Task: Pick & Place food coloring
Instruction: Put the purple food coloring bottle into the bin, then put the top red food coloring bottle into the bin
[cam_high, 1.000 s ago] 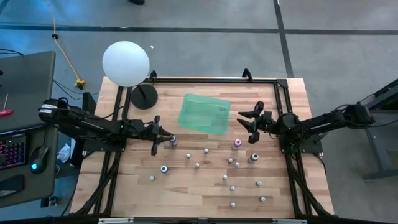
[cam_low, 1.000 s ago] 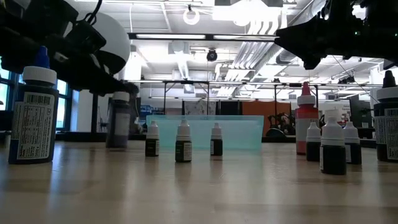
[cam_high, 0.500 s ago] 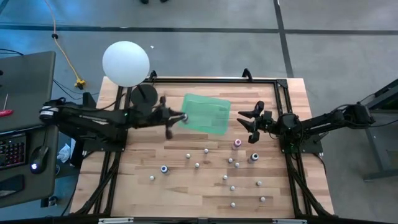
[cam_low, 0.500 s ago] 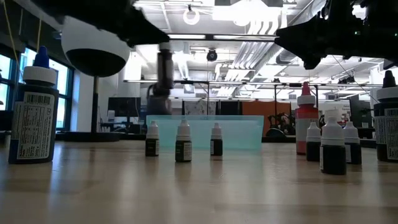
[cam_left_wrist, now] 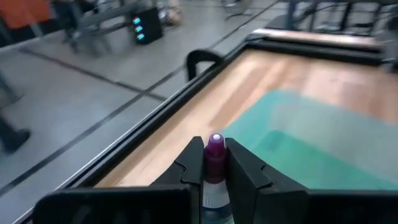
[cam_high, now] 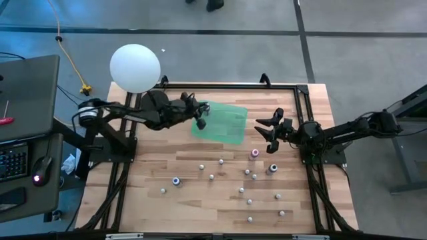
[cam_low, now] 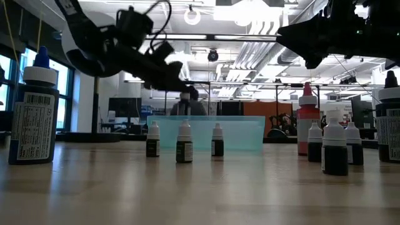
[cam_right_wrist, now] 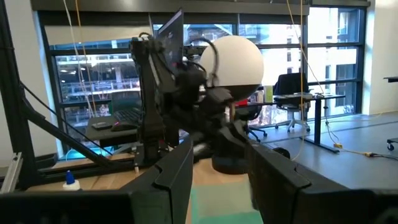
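Observation:
My left gripper [cam_high: 199, 121] is shut on a greyish food coloring bottle with a purple top [cam_left_wrist: 215, 149]. It holds the bottle in the air over the left edge of the green tray [cam_high: 220, 121]. In the low view the bottle [cam_low: 185, 103] shows above the tray's wall [cam_low: 237, 134]. My right gripper [cam_high: 270, 131] waits open right of the tray, with nothing between its fingers. Other food coloring bottles stand upright on the wood: a purple-topped one [cam_high: 253, 154], a blue-topped one, a black-topped one and several small whitish ones [cam_high: 249, 201]. My left gripper pinches the bottle between its two fingers [cam_left_wrist: 244, 174], by the purple top, above the white collar [cam_left_wrist: 214, 194]. The fingers come from the table's left, nearly level and slanting a little down. The bottle is lifted clear, its body below the fingertips.
A large white globe [cam_high: 135, 67] on a black round base [cam_high: 155, 103] stands at the table's far left corner, close behind my left arm. A black frame [cam_high: 230, 85] runs along the table's far edge.
My left gripper, still shut on the purple-topped bottle, has lifted it off the wood. It has swung toward the far edge and the right, as far as the green tray's left edge, and has tipped from pointing down to nearly level. The bottle is now clear of the table.

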`<action>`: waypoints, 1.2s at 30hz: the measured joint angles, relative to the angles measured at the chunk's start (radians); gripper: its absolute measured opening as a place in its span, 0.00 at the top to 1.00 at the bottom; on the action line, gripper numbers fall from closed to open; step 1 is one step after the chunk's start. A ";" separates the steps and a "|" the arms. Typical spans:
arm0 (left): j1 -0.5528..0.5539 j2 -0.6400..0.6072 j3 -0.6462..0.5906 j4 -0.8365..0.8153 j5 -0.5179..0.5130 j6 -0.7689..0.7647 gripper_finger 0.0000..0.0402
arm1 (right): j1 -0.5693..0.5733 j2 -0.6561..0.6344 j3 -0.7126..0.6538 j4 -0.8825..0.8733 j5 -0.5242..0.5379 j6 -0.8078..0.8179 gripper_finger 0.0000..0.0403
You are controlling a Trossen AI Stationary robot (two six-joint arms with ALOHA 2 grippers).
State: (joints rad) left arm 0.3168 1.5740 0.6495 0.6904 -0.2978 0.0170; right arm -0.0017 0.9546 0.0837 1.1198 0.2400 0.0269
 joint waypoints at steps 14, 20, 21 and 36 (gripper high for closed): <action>0.085 0.093 0.000 0.017 -0.001 -0.012 0.82 | 0.000 0.000 0.000 -0.014 -0.015 0.043 0.65; 0.082 0.091 0.000 0.017 -0.001 0.062 0.76 | 0.000 0.000 0.000 -0.056 0.000 0.045 0.65; 0.082 0.091 0.000 0.017 -0.001 0.062 0.74 | 0.000 0.000 0.000 -0.062 -0.002 0.045 0.65; 0.082 -0.108 0.000 -0.138 0.028 0.098 0.57 | 0.000 0.032 0.130 -0.474 -0.068 0.102 0.46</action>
State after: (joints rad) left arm 0.3985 1.4659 0.6490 0.5523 -0.2698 0.1153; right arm -0.0017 0.9866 0.2135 0.6454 0.1723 0.1290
